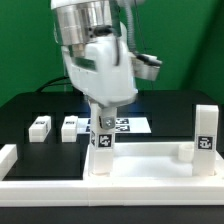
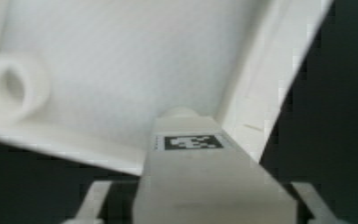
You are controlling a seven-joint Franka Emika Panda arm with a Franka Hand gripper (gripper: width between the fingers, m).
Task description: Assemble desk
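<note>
As the exterior view shows it, entry one is the black bench, with the desk top lying across its near edge, a wide white tray with a raised rim. My tool hangs straight down over the end of the tray toward the exterior view's left, its fingers on either side of a tagged leg that stands upright on the tray. A second leg stands upright at the tray's opposite end, tag facing the camera. Two more lie on the bench, apart from the tray: the first loose leg and, just beside it, the second loose leg. The marker board lies flat behind the tool.

Wrist view: the tagged leg fills the middle, one of my fingers on each side. A thin dark strip shows between each finger and the leg, but the tool is clamped on it. Beyond lies the desk top, showing its rim and a round hole.
</note>
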